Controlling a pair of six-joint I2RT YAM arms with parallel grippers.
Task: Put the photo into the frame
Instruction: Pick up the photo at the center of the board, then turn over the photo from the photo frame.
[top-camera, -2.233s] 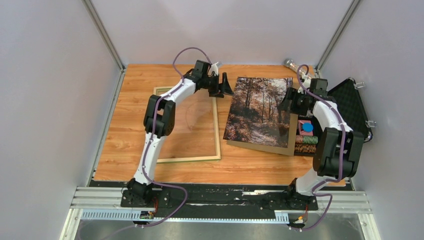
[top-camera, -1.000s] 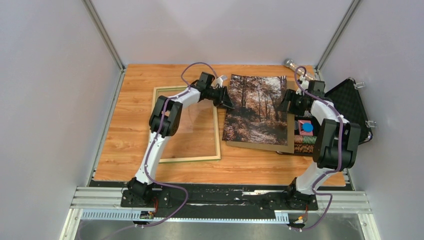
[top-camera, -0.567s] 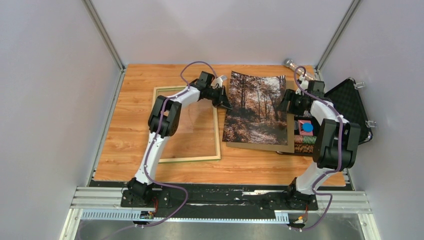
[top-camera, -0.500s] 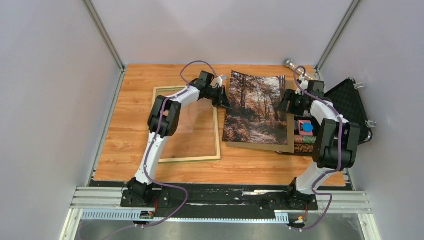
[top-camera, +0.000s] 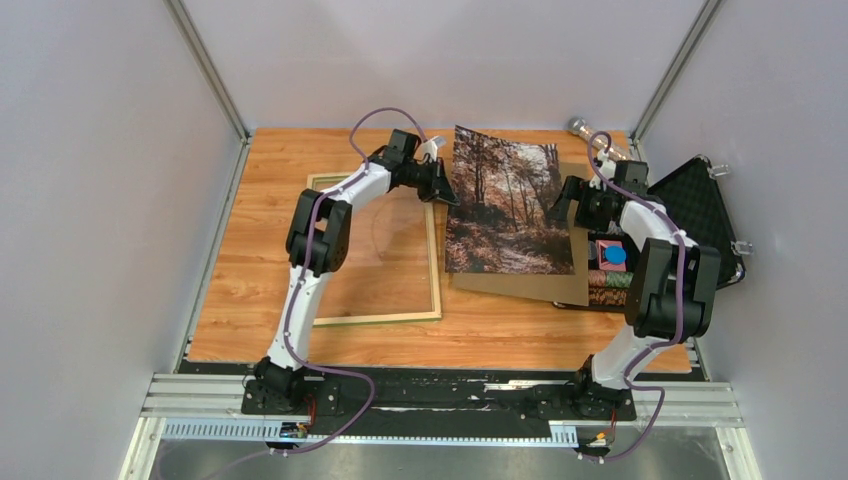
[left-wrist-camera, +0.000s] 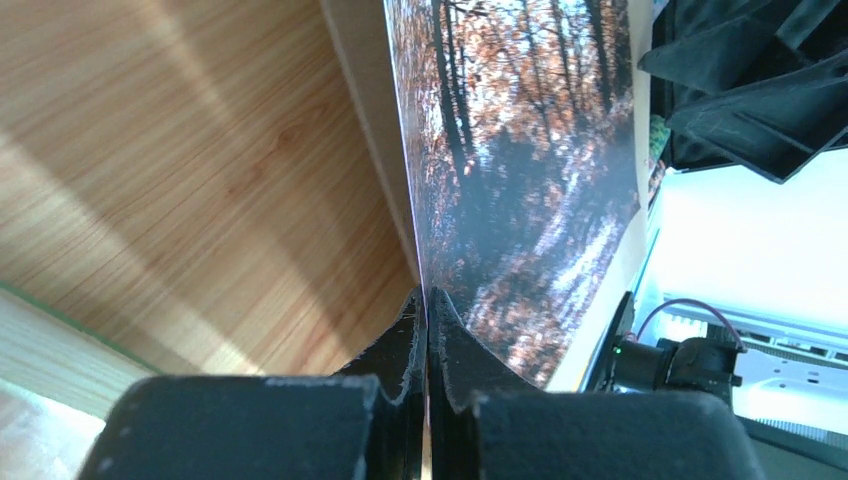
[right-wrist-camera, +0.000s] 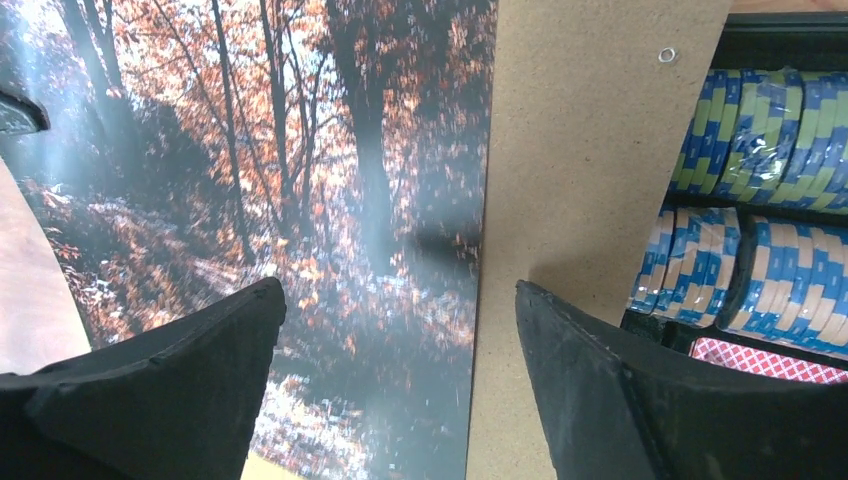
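Note:
The photo (top-camera: 505, 205), an autumn forest print, lies over the brown backing board (top-camera: 520, 285), with its left edge raised. My left gripper (top-camera: 445, 194) is shut on that left edge. In the left wrist view the jaws (left-wrist-camera: 427, 295) pinch the thin sheet and the photo (left-wrist-camera: 520, 150) stretches away. The frame (top-camera: 435, 250) lies pale side up on the table to the left, and one rail (left-wrist-camera: 50, 350) shows in the left wrist view. My right gripper (top-camera: 562, 206) stands open over the photo's right edge (right-wrist-camera: 300, 150) and the board (right-wrist-camera: 580, 150). Nothing is between its jaws (right-wrist-camera: 398, 287).
A black case of poker chips (top-camera: 612, 280) and cards sits under the board's right side, and the chips (right-wrist-camera: 740, 130) also show in the right wrist view. Its open lid (top-camera: 695, 205) lies at the far right. A metal object (top-camera: 580, 126) rests at the back wall.
The left gripper shut on the photo's left edge; the photo slid left, baring more board on the right. The right gripper opened wide.

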